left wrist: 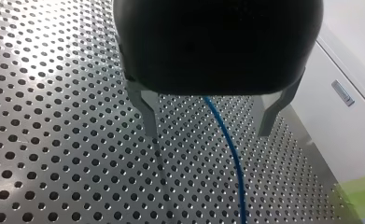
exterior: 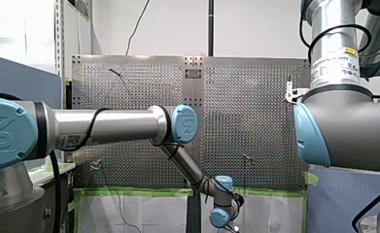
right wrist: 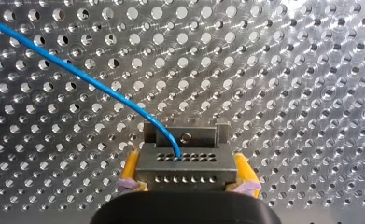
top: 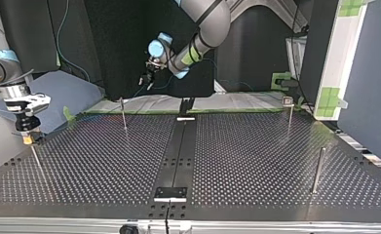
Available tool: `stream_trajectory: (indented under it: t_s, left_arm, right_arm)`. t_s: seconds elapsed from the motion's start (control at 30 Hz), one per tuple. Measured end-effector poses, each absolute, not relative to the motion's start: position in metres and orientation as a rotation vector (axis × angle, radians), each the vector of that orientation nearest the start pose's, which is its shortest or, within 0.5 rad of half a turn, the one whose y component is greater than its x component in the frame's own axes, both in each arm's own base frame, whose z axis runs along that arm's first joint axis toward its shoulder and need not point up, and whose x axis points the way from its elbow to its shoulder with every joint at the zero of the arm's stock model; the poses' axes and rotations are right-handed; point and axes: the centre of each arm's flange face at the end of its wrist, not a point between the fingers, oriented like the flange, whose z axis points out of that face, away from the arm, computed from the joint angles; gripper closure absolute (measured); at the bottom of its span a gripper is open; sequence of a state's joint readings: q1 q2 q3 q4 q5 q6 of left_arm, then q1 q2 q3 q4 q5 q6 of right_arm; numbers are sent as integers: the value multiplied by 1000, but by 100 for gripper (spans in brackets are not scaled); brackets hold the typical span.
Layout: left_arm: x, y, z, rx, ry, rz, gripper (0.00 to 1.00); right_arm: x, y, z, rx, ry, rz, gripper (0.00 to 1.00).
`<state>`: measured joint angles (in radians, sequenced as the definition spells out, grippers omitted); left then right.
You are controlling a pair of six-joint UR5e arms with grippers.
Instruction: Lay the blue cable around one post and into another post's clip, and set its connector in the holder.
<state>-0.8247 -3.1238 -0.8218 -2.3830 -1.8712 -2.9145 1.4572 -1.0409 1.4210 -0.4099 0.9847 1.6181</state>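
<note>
The blue cable (right wrist: 91, 84) is seen in the right wrist view crossing the perforated surface (right wrist: 287, 70) in a curve and ending in the top face of the grey connector (right wrist: 185, 170). The connector is clamped between the yellow pads (right wrist: 129, 168) of my right gripper (right wrist: 186, 159); whether it touches the metal ahead of it cannot be told.

In the left wrist view the cable is shown passing between the metal fingers (left wrist: 145, 109) of my left gripper (left wrist: 208, 134), which are spread wide, with clear gaps on both sides of the cable.

In the top view my right gripper is found at the view's left, low over the edge of the surface and just beside a thin post (top: 38, 165). My left gripper is held high beyond the far edge, well apart from the surface. A second thin post (top: 123, 114), a slim post (top: 290, 122) carrying a clip (top: 288, 101) and a thicker post (top: 317, 170) are seen upright elsewhere on the surface. The cable can be made out only in part in that view.
</note>
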Motion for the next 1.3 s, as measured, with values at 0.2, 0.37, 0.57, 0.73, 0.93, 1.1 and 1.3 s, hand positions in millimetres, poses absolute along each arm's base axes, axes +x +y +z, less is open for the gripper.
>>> stream_trajectory:
  t_s: [0.2, 0.37, 0.57, 0.73, 0.93, 1.1, 1.3]
  left_arm:
    - [464, -649, -213, -719, 1651, -1411, 0]
    - [469, -649, -211, -729, 1630, -1427, 0]
    - [475, -659, -204, -733, 1598, -1465, 0]
    - [473, -664, -214, -749, 1611, -1473, 0]
    - [479, -667, -211, -754, 1593, -1481, 0]
    - [482, -667, -209, -754, 1568, -1493, 5]
    - [482, -663, -212, -762, 1555, -1485, 49]
  right_arm:
    - [112, -682, 287, 1518, -961, 1586, 100]
    - [112, -682, 287, 1518, -961, 1586, 100]
    - [112, -682, 286, 1518, -961, 1586, 100]
    - [112, -682, 287, 1518, -961, 1586, 100]
    - [112, -682, 287, 1518, -961, 1586, 100]
    - [112, -682, 286, 1518, -961, 1586, 100]
    - [112, -682, 287, 1518, -961, 1586, 100]
